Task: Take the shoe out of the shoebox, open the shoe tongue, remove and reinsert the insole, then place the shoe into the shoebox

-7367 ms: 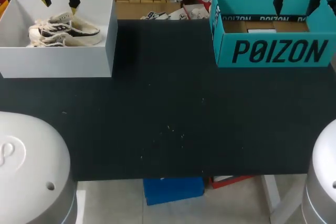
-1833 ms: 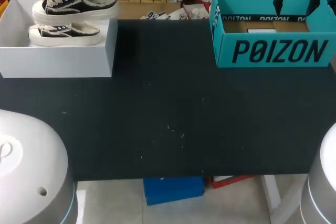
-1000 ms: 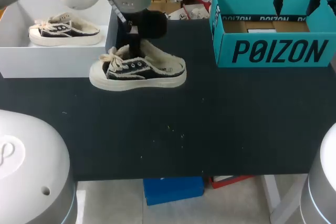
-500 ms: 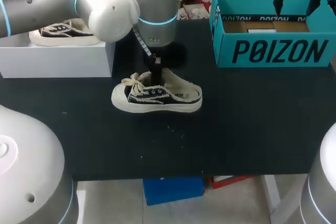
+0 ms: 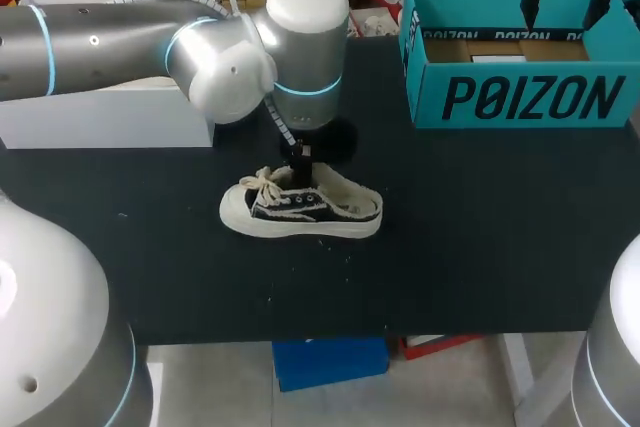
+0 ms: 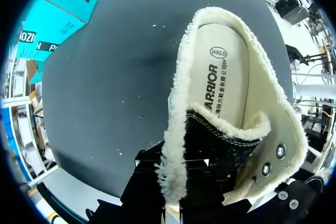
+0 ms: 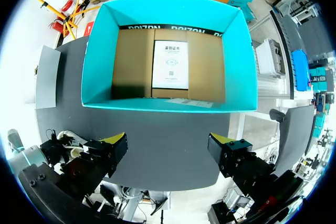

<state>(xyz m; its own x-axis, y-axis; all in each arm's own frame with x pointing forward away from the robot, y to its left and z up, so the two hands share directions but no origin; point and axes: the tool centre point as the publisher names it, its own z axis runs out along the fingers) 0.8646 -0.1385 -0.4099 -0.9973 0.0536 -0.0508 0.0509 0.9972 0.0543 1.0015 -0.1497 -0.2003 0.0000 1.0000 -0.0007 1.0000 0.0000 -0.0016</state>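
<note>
R gripper (image 7: 168, 141) sits over near side of teal shoebox (image 7: 100, 61), jaws spread wide, yellow tips (image 7: 116, 141) well apart w/ only dark table (image 7: 168, 161) btwn them. Box open, upright, just ahead of tips. Brown cardboard floor (image 7: 131, 61) inside; white printed sheet (image 7: 170, 64) flat on it, approx centre. Black band (image 7: 173, 29) along far inner wall

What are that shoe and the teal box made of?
The shoe: the dark upper looks like stitched canvas with shiny, metal-looking eyelets. The cream collar and lining look fleecy, tufted at the edge. The pale sole is probably rubber. The teal box: matte cardboard, going by its plain brown inside.
</note>
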